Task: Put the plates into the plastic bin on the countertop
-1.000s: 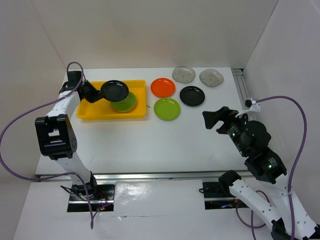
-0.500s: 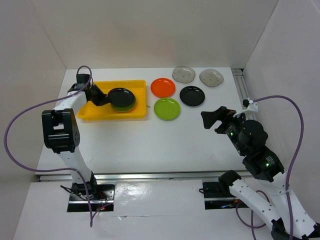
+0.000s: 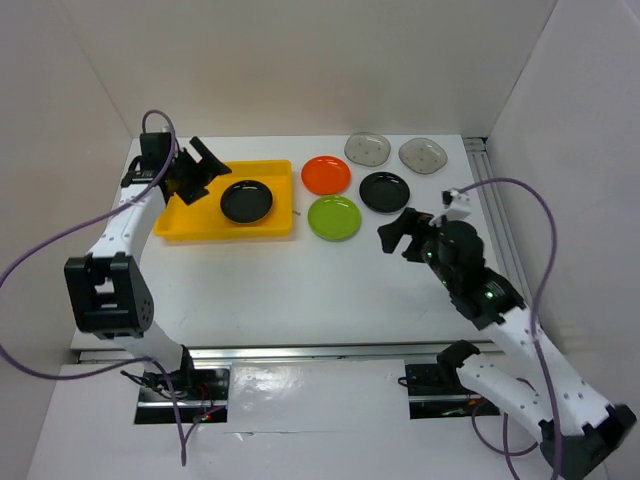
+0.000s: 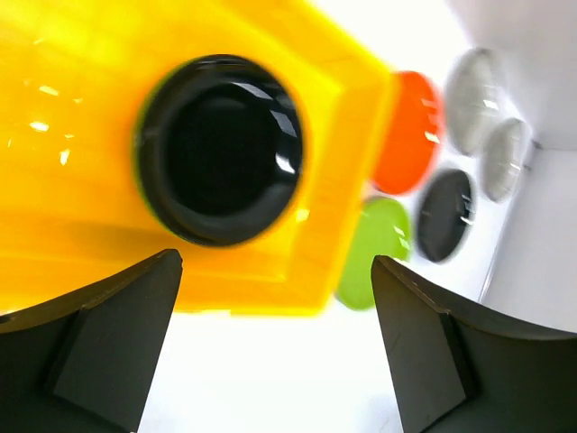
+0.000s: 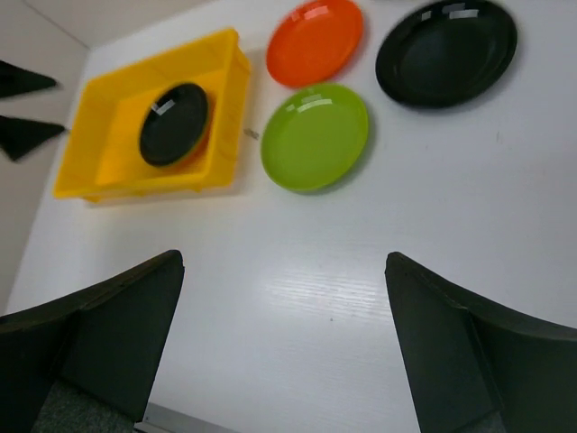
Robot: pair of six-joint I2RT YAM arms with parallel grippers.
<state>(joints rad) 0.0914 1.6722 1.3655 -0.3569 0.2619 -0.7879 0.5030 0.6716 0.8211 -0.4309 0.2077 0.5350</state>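
The countertop [image 3: 300, 285] carries the bin [image 3: 185, 225] at its far left. The left gripper [image 3: 207, 160] hangs over the bin's far left corner, jaws spread wide and holding nothing. The right gripper [image 3: 395, 228], jaws likewise apart and empty, hovers right of centre. One black plate [image 3: 246, 201] lies in the bin's right half. Right of the bin, on the countertop, sit an orange plate [image 3: 326, 175], a green plate [image 3: 334, 218], a second black plate [image 3: 385, 192] and, farthest back, two grey plates [image 3: 367, 149].
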